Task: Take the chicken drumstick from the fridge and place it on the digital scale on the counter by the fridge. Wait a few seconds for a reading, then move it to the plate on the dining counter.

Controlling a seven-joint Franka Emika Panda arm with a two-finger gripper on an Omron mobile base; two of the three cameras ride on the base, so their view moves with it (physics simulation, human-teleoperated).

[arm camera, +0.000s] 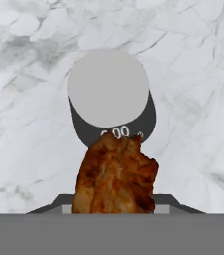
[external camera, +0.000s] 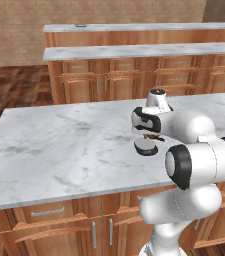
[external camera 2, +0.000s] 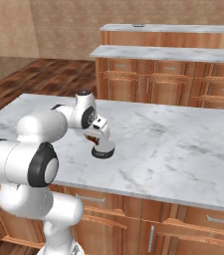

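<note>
Your gripper point(arm camera: 114, 209), clamped on the chicken drumstick point(arm camera: 114, 177), hovers just above the digital scale point(arm camera: 108, 89). You are at the weighing step; next, lower and release onto its grey top.

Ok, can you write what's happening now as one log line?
pincer: shut on drumstick | drumstick: above scale, not on it yet | scale: on marble counter, top bare | step: weighing not begun

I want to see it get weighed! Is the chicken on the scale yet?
Not yet. The chicken drumstick hangs in the shut gripper above the digital scale, whose grey top is bare.
</note>
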